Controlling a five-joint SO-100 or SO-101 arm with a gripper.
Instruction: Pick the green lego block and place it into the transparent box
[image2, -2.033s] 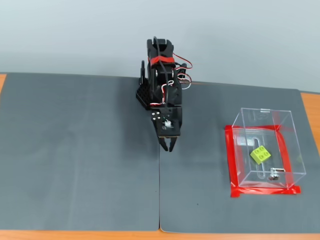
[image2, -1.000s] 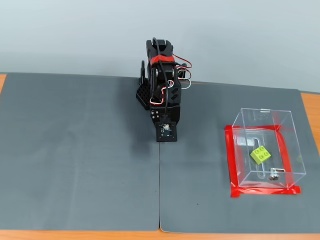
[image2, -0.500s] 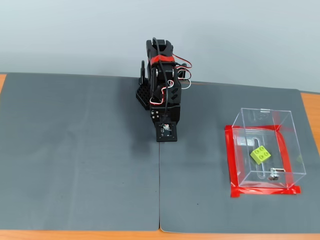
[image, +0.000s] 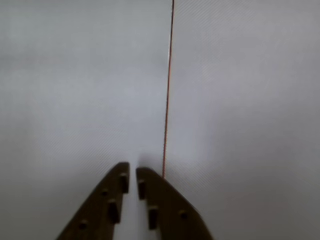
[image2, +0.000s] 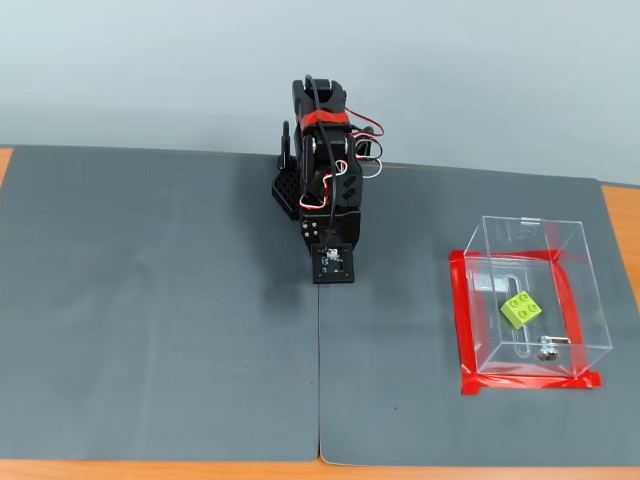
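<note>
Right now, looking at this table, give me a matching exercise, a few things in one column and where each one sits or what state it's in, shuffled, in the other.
Things:
1. green lego block
2. transparent box
3. claw
4. red tape

Places or states:
A. edging the box's base on the mat
B. nearly shut and empty, over the mat seam
C. lying inside the box
D. standing at the right of the fixed view

Pairs: 1-C, 2-D, 3-B, 4-A
</note>
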